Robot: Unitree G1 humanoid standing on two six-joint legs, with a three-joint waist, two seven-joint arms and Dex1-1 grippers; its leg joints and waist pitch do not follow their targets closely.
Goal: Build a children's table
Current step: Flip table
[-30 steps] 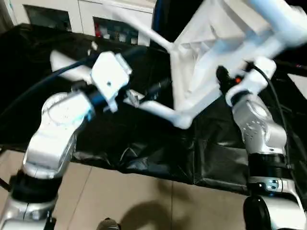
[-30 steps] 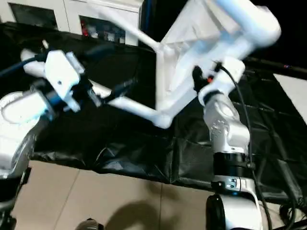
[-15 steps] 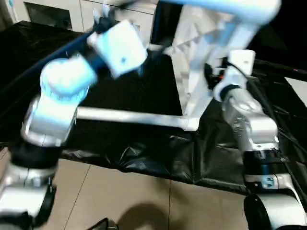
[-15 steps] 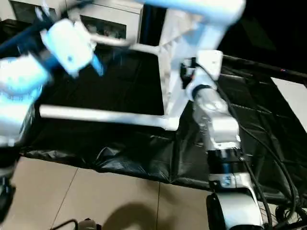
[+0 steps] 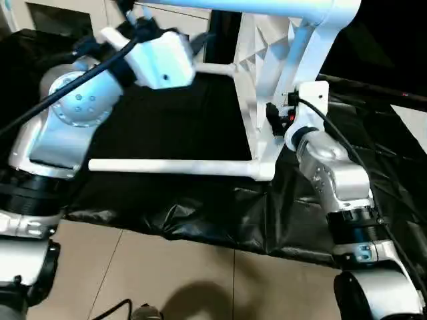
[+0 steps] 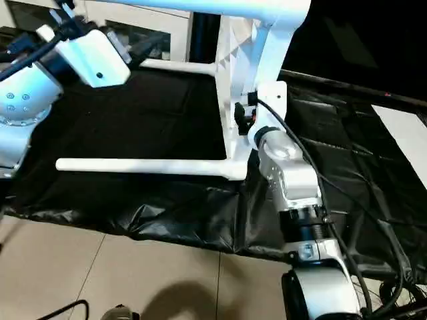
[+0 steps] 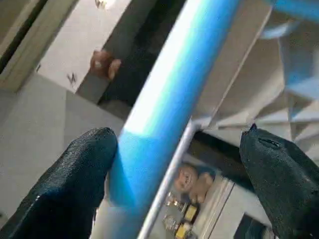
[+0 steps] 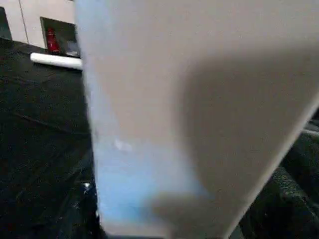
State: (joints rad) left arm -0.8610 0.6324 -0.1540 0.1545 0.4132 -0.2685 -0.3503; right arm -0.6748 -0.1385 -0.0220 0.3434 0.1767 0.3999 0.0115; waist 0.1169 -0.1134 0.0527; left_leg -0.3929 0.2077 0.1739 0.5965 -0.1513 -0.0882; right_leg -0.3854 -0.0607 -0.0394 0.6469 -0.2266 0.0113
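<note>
We have the children's table tipped onto its edge on the black sheet (image 5: 200,220) so that its legs stick out sideways, which puts the ribbed underside and the corner sockets within reach of both arms. The tabletop (image 5: 270,73) stands nearly upright near the middle of the work area. One leg (image 5: 170,167) runs out level from its lower corner just above the sheet, another leg (image 5: 253,8) runs along the top from the upper corner, and a third (image 5: 217,68) shows farther back.

Our left gripper (image 7: 174,164) is raised to the upper leg. In the left wrist view its two black fingers (image 7: 75,184) stand wide apart with the tube between them; one finger lies close against the tube, the other is well clear, so we judge it is straddling the leg and not clamping it. This looks like a position for steadying or turning that leg in its socket.

Our right gripper (image 5: 275,119) sits against the near edge of the tabletop, apparently to keep the panel upright. The right wrist view is taken up by the white panel close to the camera, so we cannot tell how wide those fingers stand or whether they grip it.

The white cabinet (image 5: 60,15) stands behind the work area.
</note>
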